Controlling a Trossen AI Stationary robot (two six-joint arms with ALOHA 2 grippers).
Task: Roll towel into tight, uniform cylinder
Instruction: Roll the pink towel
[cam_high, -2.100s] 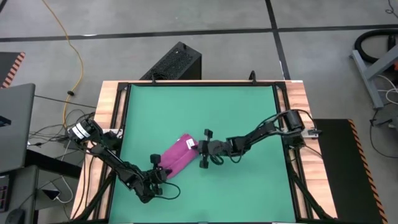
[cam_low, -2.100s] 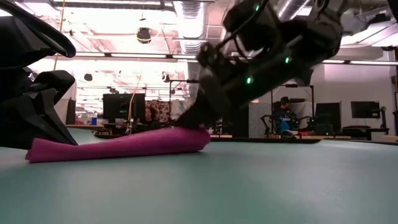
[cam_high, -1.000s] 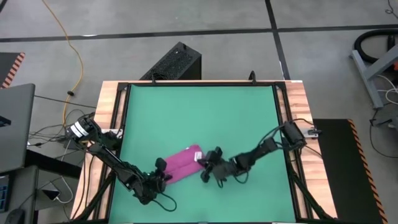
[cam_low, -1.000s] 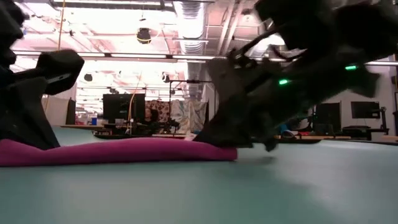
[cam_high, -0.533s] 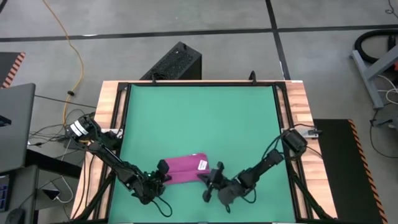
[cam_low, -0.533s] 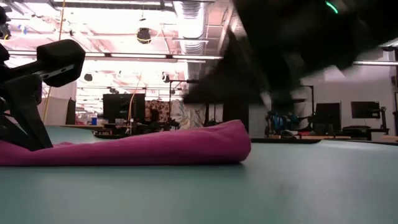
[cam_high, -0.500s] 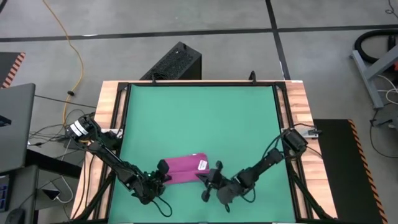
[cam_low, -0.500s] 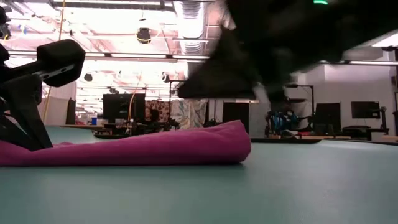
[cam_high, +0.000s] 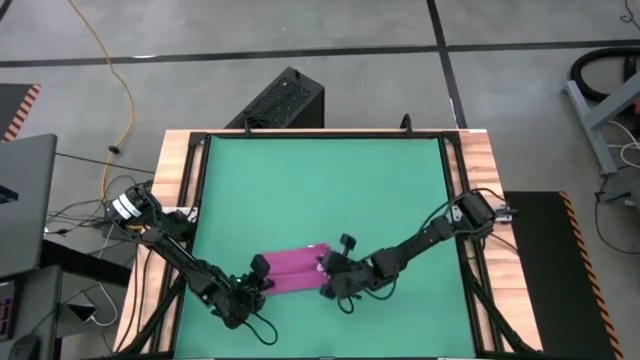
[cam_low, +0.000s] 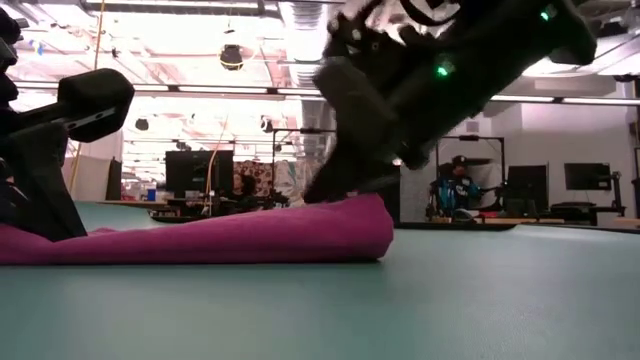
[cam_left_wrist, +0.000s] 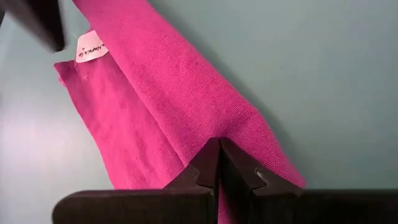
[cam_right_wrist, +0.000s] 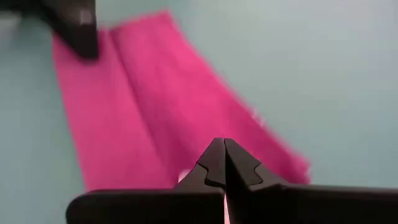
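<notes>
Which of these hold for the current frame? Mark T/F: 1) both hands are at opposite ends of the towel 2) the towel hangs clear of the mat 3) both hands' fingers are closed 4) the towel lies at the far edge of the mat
1) True. The left hand is at one end of the towel, the right hand at the other.
2) False. The towel lies flat on the green mat.
3) True. Each wrist view shows its fingers pressed together at the cloth.
4) False. It lies near the front edge, close to the arms' side.
</notes>
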